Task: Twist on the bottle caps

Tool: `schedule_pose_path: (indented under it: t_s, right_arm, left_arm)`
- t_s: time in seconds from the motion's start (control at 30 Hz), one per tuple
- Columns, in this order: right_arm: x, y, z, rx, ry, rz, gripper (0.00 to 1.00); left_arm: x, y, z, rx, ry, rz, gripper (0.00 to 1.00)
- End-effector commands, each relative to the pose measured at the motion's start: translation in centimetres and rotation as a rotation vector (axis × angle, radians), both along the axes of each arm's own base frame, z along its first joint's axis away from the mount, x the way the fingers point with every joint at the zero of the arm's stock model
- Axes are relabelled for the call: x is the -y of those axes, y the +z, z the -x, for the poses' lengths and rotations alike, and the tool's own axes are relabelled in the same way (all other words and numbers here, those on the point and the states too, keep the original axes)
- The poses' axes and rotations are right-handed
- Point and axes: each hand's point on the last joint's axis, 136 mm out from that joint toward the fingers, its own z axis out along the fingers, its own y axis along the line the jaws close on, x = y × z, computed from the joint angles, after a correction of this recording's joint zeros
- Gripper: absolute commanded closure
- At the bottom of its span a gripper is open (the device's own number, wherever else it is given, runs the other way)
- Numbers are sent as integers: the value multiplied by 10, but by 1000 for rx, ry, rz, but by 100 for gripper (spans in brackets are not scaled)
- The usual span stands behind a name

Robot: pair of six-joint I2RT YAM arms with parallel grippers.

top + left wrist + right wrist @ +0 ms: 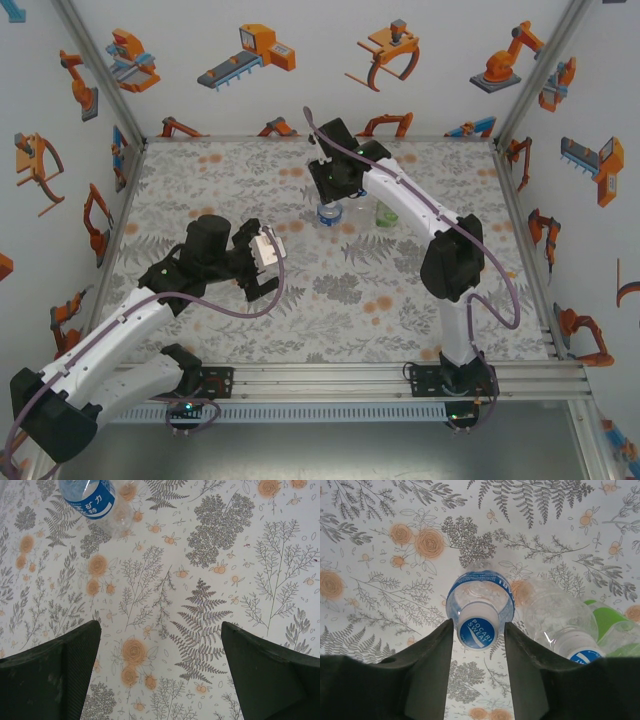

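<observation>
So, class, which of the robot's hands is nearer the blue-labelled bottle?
Right. The right hand is over the blue-labelled bottle, fingers either side of its cap. The left hand hangs open above bare tablecloth, well short of the bottle.

Blue-labelled plastic bottle (480, 587) stands left, colourless plastic bottle (555, 610) beside it, green-tinted plastic bottle (606, 619) rightmost, on the floral surface (200, 180).
</observation>
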Motion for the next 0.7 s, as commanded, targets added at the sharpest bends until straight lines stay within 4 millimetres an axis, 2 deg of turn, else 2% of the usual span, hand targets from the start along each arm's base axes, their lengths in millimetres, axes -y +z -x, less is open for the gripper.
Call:
schedule_pose_path:
  t_s: [0.0, 0.17, 0.27, 0.37, 0.4, 0.5, 0.6, 0.67]
  right_arm:
    - [4, 31, -6, 69, -14, -15, 52]
    - [20, 58, -4, 121, -42, -24, 43]
    - [43, 71, -4, 148, -76, -16, 42]
    - [77, 78, -4, 177, -134, 10, 33]
    - [91, 79, -3, 186, -160, 23, 26]
    - [136, 77, -2, 222, -244, 69, 15]
    - [181, 68, 3, 238, -340, 78, 1]
    - [210, 60, 7, 249, -414, 75, 1]
  left_arm:
    - [3, 19, -7, 36, 24, 60, 3]
    - [-3, 36, -28, 47, 117, 146, 3]
    - [-11, 37, -47, 52, 245, 175, 3]
    - [-27, 31, -69, 62, 410, 200, 3]
    - [-36, 27, -78, 67, 484, 211, 3]
    - [-70, 15, -99, 72, 683, 246, 3]
    - [-99, -1, -111, 79, 822, 265, 3]
    - [-114, -11, -116, 86, 881, 255, 3]
